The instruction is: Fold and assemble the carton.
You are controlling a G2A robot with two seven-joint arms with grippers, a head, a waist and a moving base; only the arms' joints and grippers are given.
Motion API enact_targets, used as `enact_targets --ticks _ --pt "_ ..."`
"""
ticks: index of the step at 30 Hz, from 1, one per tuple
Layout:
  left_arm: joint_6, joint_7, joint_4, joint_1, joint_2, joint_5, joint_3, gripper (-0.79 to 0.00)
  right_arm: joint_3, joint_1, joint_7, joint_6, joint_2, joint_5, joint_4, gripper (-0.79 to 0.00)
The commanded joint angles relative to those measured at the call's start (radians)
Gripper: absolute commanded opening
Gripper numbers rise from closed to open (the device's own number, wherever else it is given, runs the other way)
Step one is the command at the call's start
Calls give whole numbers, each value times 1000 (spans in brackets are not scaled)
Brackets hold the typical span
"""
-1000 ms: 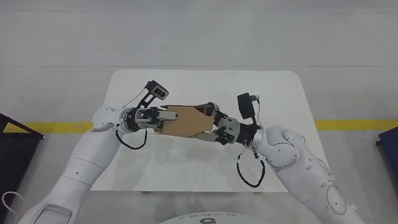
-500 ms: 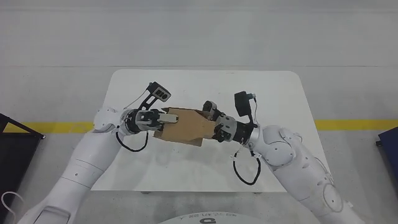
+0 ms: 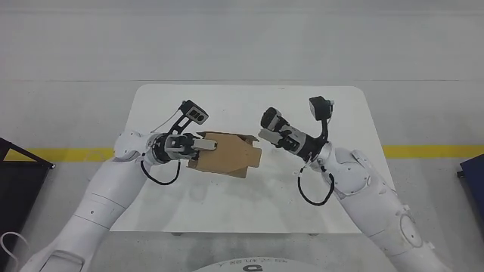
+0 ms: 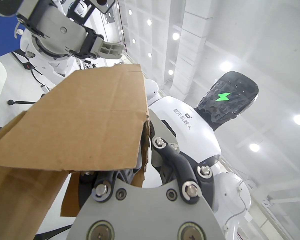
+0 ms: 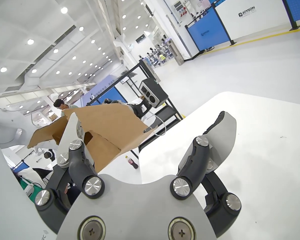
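Bench (image 3: 333, 196) comes first: white, it spreads out wide under the carton (image 3: 227, 155) on all sides, and you can see a bare stretch of it past the carton's flapped end in the right wrist view (image 5: 265, 138).

The carton is plain brown cardboard, part-formed. It sits over the bench's middle, long and slightly skewed in the top view. You cannot tell from these views whether its underside rests on the bench. One broad panel runs flat toward the left wrist camera (image 4: 85, 121), with a torn, ragged edge near that arm's hardware. The far end is open, with loose flaps sticking out (image 5: 107, 123).

Your left tool (image 3: 206, 143) is at the carton's end opposite the flaps, clenched on the cardboard. In the left wrist view one dark finger (image 4: 176, 158) stands just beside the panel's ragged edge, and the other is hidden behind the cardboard.

Your right tool (image 3: 266, 123) is off the carton's flapped end, near it but not touching. It is released: its fingers (image 5: 222, 131) are spread wide with nothing between them. It also appears above the carton's far edge (image 4: 110, 49).
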Motion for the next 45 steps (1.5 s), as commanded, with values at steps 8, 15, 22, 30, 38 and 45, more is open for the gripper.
enact_targets --ticks 8,15,22,30,38,45 --pt "0 0 3 0 4 -6 1 -785 -31 19 25 -14 -8 -24 0 0" --pt "0 0 9 -2 4 -8 0 -785 -49 5 86 -64 -6 -83 -31 0" --pt "0 0 11 -3 2 -5 3 -785 -67 8 95 -43 -9 -120 -38 0" --pt "0 0 17 0 1 -15 -19 -785 -33 -12 65 -77 -6 -74 -43 0" --pt "0 0 26 6 -6 -10 -35 -785 15 -68 69 -202 8 103 -54 0" --pt "-7 7 78 -5 -12 64 -50 -785 -56 -20 345 -321 37 608 -17 0"
